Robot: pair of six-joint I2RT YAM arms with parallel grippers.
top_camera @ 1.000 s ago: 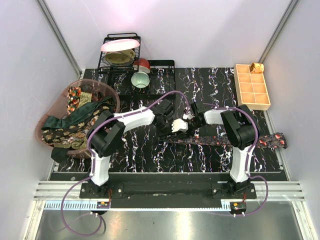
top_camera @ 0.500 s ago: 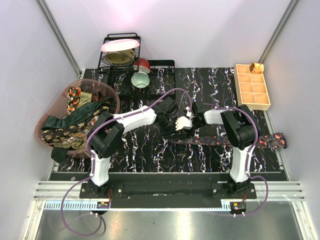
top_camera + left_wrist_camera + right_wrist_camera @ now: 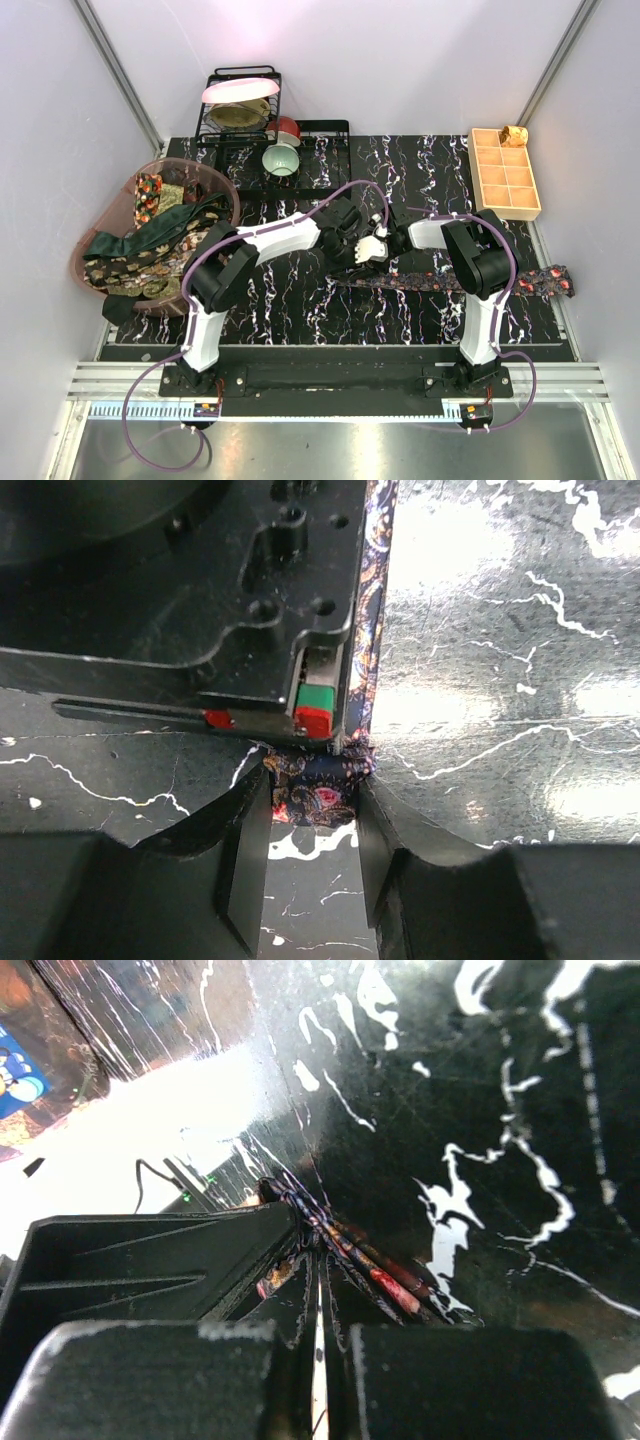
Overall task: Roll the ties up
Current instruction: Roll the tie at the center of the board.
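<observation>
A dark tie with small red dots (image 3: 450, 282) lies flat across the right half of the black marbled table, its wide pointed end at the far right. My two grippers meet at its narrow left end. My left gripper (image 3: 370, 248) has its jaws closed on the folded end of the tie (image 3: 318, 785), which fills the gap between the fingers (image 3: 245, 860). My right gripper (image 3: 392, 240) is pinched shut on the thin edge of the tie (image 3: 390, 1285); its black body (image 3: 250, 600) fills the top of the left wrist view.
A pink basket (image 3: 190, 165) at the left holds more ties, dark green (image 3: 150, 235) and brown-gold patterned. A dish rack (image 3: 240, 110) with plates and a green bowl (image 3: 281, 160) stands at the back. A tan gridded tray (image 3: 505, 172) sits at the back right.
My left gripper has moved right, up against the right gripper at the tie's narrow end. The right arm and the rest of the tie have barely moved.
</observation>
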